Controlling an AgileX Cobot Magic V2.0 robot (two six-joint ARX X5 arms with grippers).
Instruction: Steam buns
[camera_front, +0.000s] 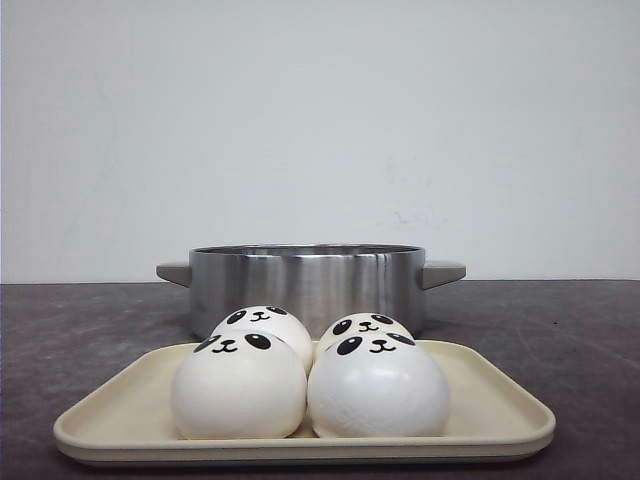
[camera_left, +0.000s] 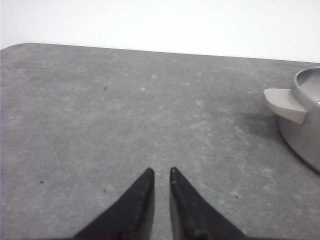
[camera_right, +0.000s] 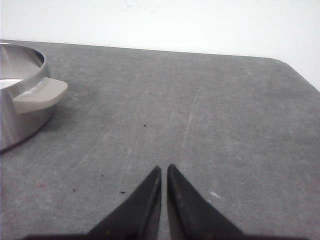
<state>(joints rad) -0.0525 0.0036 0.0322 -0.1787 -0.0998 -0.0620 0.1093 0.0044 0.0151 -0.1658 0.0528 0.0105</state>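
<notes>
Four white panda-faced buns sit close together on a cream tray (camera_front: 110, 420) in the front view: front left (camera_front: 238, 388), front right (camera_front: 378, 388), back left (camera_front: 262, 322), back right (camera_front: 365, 325). A steel pot (camera_front: 305, 280) with grey side handles stands just behind the tray. Neither gripper shows in the front view. My left gripper (camera_left: 160, 171) is shut and empty over bare table, with the pot (camera_left: 306, 125) off to one side. My right gripper (camera_right: 164, 168) is shut and empty over bare table, with the pot (camera_right: 20, 95) off to the other side. No bun shows in either wrist view.
The table is a dark grey stone-like slab (camera_front: 560, 330) against a white wall. Its rounded far corners show in both wrist views. The pot's grey handles (camera_left: 285, 105) (camera_right: 40, 95) stick out towards each gripper's side.
</notes>
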